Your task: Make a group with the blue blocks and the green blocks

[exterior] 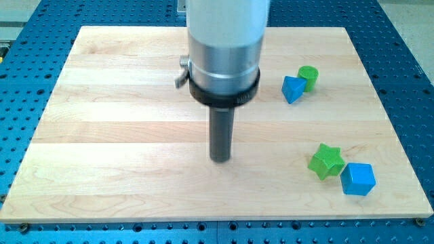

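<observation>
My tip point(220, 160) rests on the wooden board near its middle, well to the view's left of all the blocks. A green cylinder point(308, 77) and a blue triangular block point(292, 89) touch each other at the view's upper right. A green star point(325, 161) and a blue cube point(357, 179) touch each other at the view's lower right. The two pairs stand apart, one above the other in the view. The star is the block nearest to my tip.
The wooden board point(122, 135) lies on a blue perforated table point(27, 88). The arm's wide silver and black body point(225, 47) hangs over the board's top middle and hides part of it.
</observation>
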Tool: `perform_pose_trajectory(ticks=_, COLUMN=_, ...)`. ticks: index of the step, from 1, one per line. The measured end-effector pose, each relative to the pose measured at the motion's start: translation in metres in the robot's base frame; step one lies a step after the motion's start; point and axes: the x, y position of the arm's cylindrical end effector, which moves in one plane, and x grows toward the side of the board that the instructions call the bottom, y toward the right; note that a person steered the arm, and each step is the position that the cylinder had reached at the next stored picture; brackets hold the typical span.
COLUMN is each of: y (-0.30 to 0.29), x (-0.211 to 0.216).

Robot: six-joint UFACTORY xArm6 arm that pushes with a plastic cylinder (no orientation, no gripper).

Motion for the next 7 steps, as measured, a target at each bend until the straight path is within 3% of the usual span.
perform_pose_trajectory(ticks=2, y=0.0, x=-0.066)
perform_pose_trajectory(ticks=3, y=-0.069, x=-0.069)
perform_pose_trajectory(ticks=7, y=0.079, x=-0.168)
